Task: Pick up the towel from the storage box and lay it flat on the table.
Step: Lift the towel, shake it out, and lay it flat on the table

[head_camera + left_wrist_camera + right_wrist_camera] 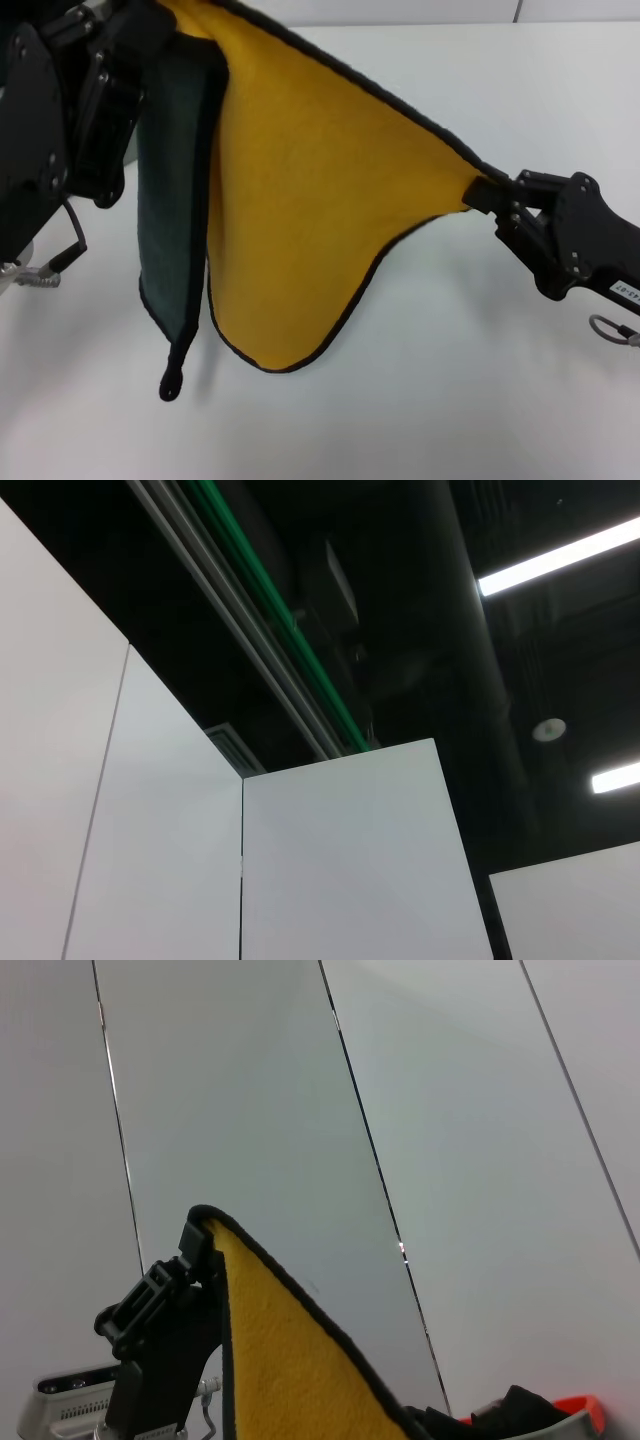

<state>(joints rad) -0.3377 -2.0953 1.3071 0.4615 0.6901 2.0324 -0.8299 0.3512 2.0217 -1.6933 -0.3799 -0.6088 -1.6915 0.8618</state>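
Observation:
The towel (300,200) hangs stretched in the air above the white table (480,380). Its yellow side faces me, and a dark green-grey fold (175,200) droops on the left, ending in a small black loop (172,382). My left gripper (150,30) is shut on the upper left corner, high at the far left. My right gripper (480,192) is shut on the opposite corner, lower at the right. In the right wrist view the yellow towel (290,1370) runs up to the left gripper (197,1235). The storage box is out of the head view.
A metal cable connector (30,275) hangs at the left edge and a grey cable loop (610,330) under the right arm. The left wrist view shows only white partition panels (340,860) and a dark ceiling.

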